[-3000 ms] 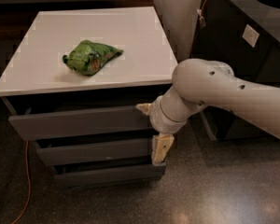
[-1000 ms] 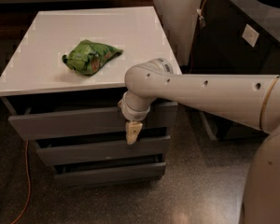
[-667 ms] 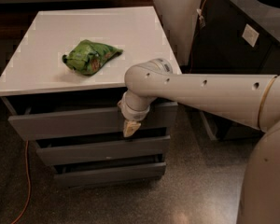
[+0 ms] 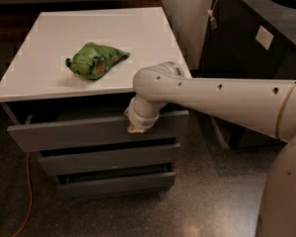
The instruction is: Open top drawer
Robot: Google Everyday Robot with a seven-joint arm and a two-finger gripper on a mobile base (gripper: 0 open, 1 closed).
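The top drawer (image 4: 74,135) is the uppermost of three grey drawers under the white cabinet top (image 4: 49,78). Its flat front stands a little out from the cabinet, with a dark gap above it. My gripper (image 4: 136,128) hangs from the cream arm (image 4: 222,100) that reaches in from the right. It sits against the upper edge of the top drawer's front, right of its middle. The wrist hides most of the gripper.
A green crumpled bag (image 4: 95,59) lies on the white top. Two lower grey drawers (image 4: 108,159) sit below. A dark bin or cabinet (image 4: 256,38) stands to the right. An orange cable (image 4: 27,191) runs down at the left. The floor is speckled.
The arm swung left across the drawer fronts, and the gripper came down to the top drawer's upper edge. The top drawer now stands a little further out.
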